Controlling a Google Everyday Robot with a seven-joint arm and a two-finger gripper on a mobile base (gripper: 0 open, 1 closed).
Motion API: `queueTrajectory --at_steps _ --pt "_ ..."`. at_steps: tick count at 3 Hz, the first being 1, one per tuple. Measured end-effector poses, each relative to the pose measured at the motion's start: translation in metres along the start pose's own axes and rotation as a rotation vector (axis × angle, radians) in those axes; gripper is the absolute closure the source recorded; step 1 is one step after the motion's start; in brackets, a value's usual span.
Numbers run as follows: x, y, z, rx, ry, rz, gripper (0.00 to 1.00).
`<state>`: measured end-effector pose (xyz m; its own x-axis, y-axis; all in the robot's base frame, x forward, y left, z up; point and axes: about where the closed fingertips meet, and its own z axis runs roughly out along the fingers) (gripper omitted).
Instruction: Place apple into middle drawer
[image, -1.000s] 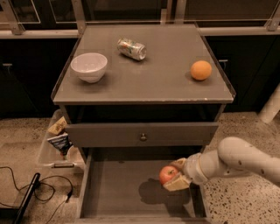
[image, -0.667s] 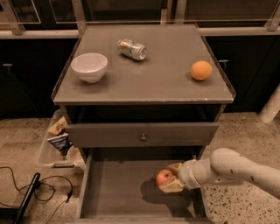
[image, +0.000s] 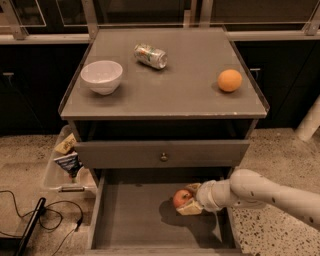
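The small red apple (image: 181, 198) is held in my gripper (image: 190, 200), low over the grey floor of the open middle drawer (image: 135, 216), right of its centre. The gripper's fingers (image: 191, 208) are closed around the apple from the right. My white arm (image: 260, 192) reaches in from the lower right, over the drawer's right wall. I cannot tell whether the apple touches the floor; a shadow lies right under it.
A shut drawer front with a round knob (image: 163, 156) sits above. On the cabinet top are a white bowl (image: 101, 76), a crushed can (image: 150, 55) and an orange (image: 229, 80). A clear bin with snack packets (image: 66, 160) and black cables (image: 35, 220) lie on the floor at left.
My gripper has moved down and a little left with the apple, going deeper into the open drawer. The things on the cabinet top have not moved.
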<state>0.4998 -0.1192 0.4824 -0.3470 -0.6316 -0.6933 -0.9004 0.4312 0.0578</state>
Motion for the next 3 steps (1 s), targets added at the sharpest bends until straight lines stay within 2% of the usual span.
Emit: queueTrajectory --at_steps 2,3 --pt "0.001 -0.038 0.036 0.109 -0.039 -0.101 1.0" --pt "0.025 -0.042 0.049 0.1 -0.039 -0.126 1.0"
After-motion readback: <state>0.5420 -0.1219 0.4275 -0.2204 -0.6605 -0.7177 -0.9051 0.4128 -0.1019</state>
